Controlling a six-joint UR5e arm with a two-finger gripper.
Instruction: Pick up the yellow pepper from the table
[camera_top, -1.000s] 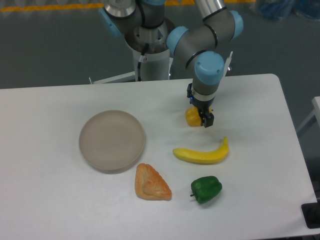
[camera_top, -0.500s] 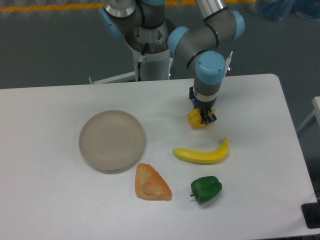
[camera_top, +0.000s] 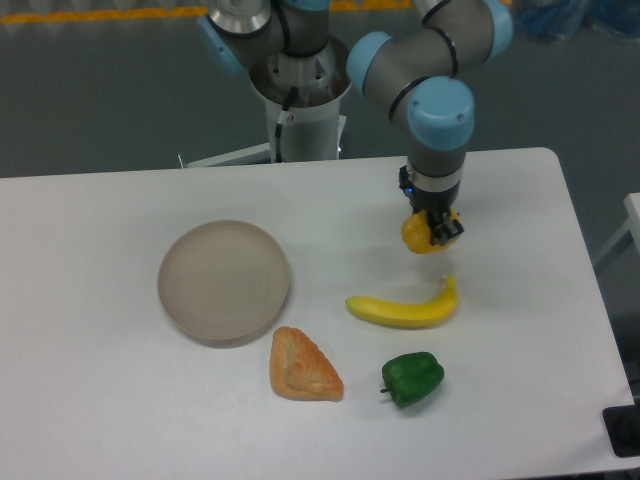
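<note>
Pepper position: the yellow pepper (camera_top: 415, 232) sits directly under the wrist, between the fingers of the hand (camera_top: 433, 234), so there is no sideways offset left to close. The hand points straight down and its fingers are closed on the pepper's flanks; only the left and lower part of the fruit shows, the rest is hidden by the fingers. A faint shadow lies on the white counter (camera_top: 100, 400) below and slightly right of the pepper, and the pepper appears clear of the surface, so I judge it lifted, though the gap is hard to read from this single view. The pepper is blocky with no clear long axis, so grip direction matters little.

Location on the counter: toward the far right part, nearer the far edge than the near edge, just beyond the banana (camera_top: 404, 308), which lies with its long axis roughly parallel to the near edge and its raised tip closest to the hand. The green pepper (camera_top: 411, 378) is nearer the near edge, well apart from the hand.

Containers: one shallow grey plate (camera_top: 224, 281) left of centre, nothing in it. An orange wedge-shaped pastry (camera_top: 302, 366) lies just beside the plate's near rim, on the counter.

Judgement: the remaining move is vertical; risk is slip of the glossy surface.
</note>
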